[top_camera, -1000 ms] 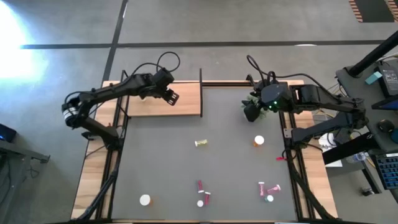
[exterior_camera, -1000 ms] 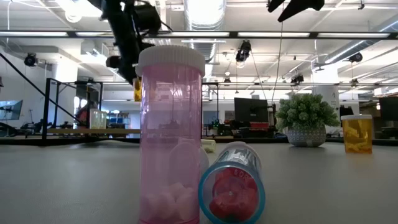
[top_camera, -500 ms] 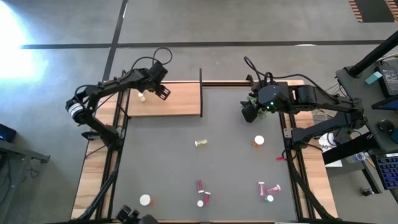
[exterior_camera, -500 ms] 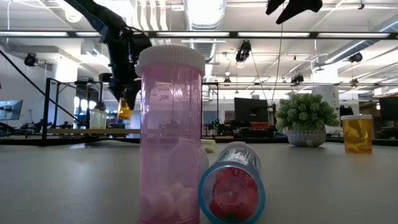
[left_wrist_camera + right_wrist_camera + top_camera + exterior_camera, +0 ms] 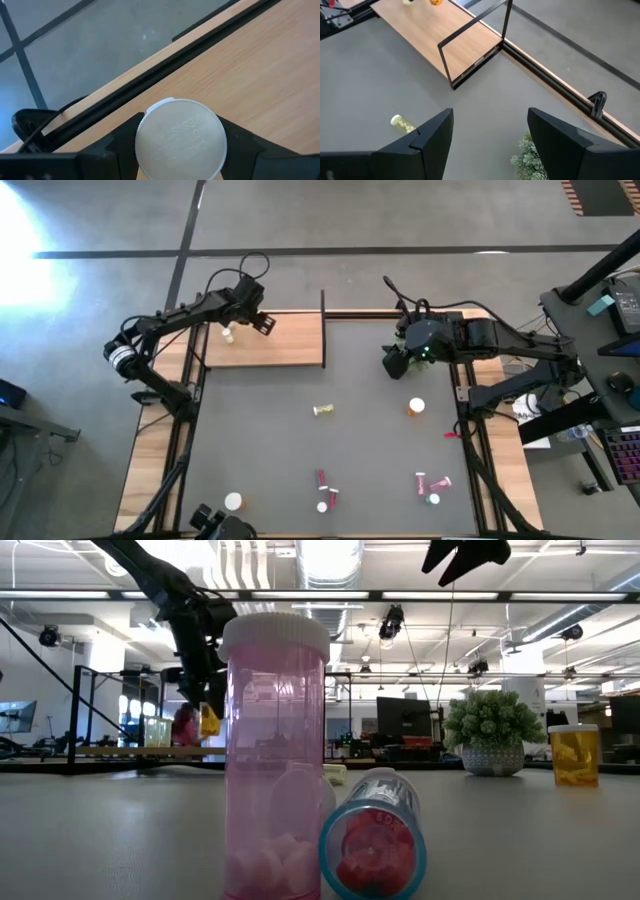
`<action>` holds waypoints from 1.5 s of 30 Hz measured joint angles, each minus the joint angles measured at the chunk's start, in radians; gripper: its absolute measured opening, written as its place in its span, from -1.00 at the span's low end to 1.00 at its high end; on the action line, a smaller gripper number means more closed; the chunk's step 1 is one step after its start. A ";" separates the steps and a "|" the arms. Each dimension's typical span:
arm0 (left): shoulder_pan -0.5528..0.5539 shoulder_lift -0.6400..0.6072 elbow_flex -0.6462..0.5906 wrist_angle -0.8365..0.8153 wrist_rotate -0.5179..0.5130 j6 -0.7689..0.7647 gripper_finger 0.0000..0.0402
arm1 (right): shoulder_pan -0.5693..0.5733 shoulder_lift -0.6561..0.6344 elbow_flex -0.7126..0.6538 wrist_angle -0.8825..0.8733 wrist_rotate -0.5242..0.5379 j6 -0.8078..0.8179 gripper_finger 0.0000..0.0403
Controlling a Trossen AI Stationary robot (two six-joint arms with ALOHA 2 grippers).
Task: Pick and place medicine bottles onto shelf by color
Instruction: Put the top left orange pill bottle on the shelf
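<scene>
Bottle [image 5: 180, 138], amber, white cap [image 5: 232, 333], pinched in left end effector over shelf [image 5: 290, 340] far-left corner. Light, rigid, slick plastic; grip mid-body. Right end effector [image 5: 397, 363] spread, idle near plant [image 5: 530, 155].

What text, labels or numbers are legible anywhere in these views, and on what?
None can be read.
White cap of the bottle in the left pincer: raised lettering, too faint to read.
Red cap of the lying bottle in the low view: embossed marks, too blurred to read.
Upright pink bottle, orange bottle and shelf: no label visible.
</scene>
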 joint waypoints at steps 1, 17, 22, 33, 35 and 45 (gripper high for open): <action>0.000 0.000 0.000 0.000 0.000 -0.014 -0.06 | 0.000 0.006 0.000 0.000 0.000 0.000 0.21; 0.002 0.032 -0.045 0.014 0.000 -0.089 -0.06 | 0.000 0.041 0.000 -0.003 0.000 0.000 0.21; 0.002 0.034 -0.056 0.058 0.000 -0.095 -0.06 | 0.000 0.032 0.000 -0.004 0.000 0.001 0.21; 0.003 0.034 -0.056 0.070 -0.017 -0.095 -0.06 | 0.000 0.030 0.000 -0.005 0.000 0.001 0.21; 0.003 0.034 -0.056 0.070 -0.019 -0.095 -0.06 | 0.000 0.028 0.000 -0.005 0.000 0.000 0.21; 0.004 0.034 -0.056 0.070 -0.051 -0.087 0.13 | 0.000 0.014 0.000 -0.007 0.001 0.000 0.21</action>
